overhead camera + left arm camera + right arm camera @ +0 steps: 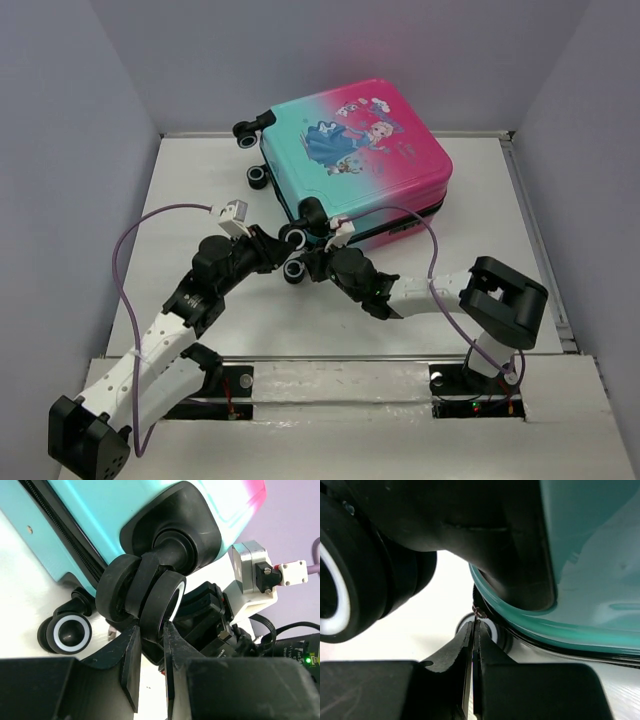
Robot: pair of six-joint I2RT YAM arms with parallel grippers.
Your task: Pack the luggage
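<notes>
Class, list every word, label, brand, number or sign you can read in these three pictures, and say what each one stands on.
No text here can be read.
Suitcase: tiny marks around the printed cartoon girl, too small to read.
Circuit board in the left wrist view: faint white print, too blurred to read.
Wheel: plain white ring, no lettering.

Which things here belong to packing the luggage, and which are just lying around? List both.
Job in hand:
- luggage, lying print-side up
- its wheel, clamped by the left gripper
- right gripper, shut near the shell's edge

Just around:
- purple cables
- white table
</notes>
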